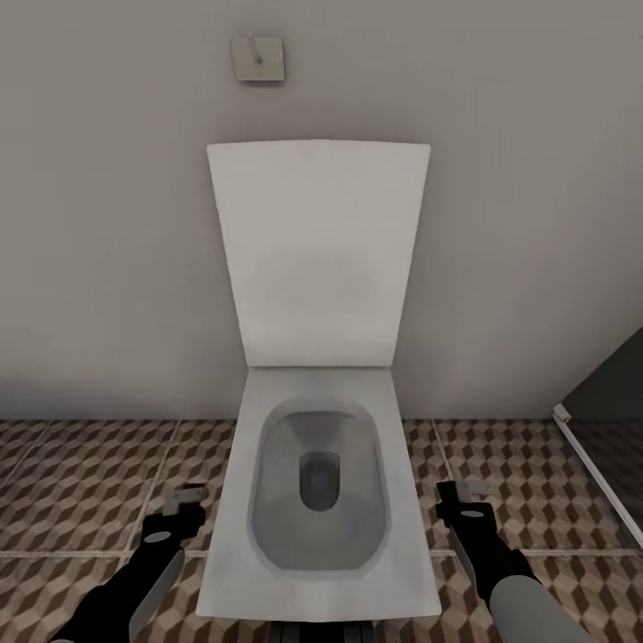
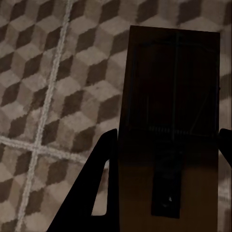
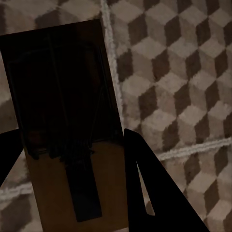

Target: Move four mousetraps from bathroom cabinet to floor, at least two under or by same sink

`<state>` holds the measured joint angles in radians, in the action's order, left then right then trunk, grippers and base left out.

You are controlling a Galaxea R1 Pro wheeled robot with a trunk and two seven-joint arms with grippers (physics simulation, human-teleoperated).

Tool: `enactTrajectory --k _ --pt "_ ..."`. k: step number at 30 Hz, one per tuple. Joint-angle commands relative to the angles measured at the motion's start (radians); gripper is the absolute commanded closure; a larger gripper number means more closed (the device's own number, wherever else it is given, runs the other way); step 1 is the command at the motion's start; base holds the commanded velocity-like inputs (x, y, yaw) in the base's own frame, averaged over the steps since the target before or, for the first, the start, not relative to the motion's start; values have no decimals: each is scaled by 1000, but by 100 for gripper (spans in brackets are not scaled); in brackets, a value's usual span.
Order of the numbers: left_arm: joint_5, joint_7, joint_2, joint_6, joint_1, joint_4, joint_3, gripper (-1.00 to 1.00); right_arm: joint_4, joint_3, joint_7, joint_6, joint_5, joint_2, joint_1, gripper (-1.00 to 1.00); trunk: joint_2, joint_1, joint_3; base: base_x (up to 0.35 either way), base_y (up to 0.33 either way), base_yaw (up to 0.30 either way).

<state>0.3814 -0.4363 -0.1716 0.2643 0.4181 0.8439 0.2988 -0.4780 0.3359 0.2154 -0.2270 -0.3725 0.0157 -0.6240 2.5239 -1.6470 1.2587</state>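
My left gripper (image 2: pixel 169 134) is shut on a mousetrap (image 2: pixel 169 72), a flat brown board with thin wire parts, held between both fingers above the cube-patterned bathroom floor (image 2: pixel 58 72). My right gripper (image 3: pixel 67 137) is likewise shut on a second mousetrap (image 3: pixel 58 72) over the same tiles. In the head view the left gripper (image 1: pixel 183 505) hangs low to the left of a white toilet and the right gripper (image 1: pixel 464 500) to its right. The cabinet, the sink and the other mousetraps are out of view.
A white toilet (image 1: pixel 321 500) with its lid raised stands straight ahead against a grey wall, between my arms. A small square plate (image 1: pixel 258 58) is on the wall above it. A dark panel with a white edge (image 1: pixel 598 446) stands at the right. Patterned floor (image 1: pixel 80 473) lies on both sides.
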Motion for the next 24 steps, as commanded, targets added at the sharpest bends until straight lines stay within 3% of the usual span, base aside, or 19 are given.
enactTrajectory --k 1,8,16,24 --pt "7 -11 -1 4 1 3 6 100 -1 5 -1 -5 -5 1 0 100 0 0 1 0 0 0" --pt "9 -12 3 6 1 33 6 100 24 7 -1 -3 -5 1 0 100 0 0 1 0 0 0" --pt "-1 -17 54 6 1 40 9 100 37 8 2 3 -4 0 0 100 0 0 1 0 0 0" --pt "-1 -19 65 6 1 46 10 100 122 11 2 24 -3 -9 0 100 0 0 1 0 0 0"
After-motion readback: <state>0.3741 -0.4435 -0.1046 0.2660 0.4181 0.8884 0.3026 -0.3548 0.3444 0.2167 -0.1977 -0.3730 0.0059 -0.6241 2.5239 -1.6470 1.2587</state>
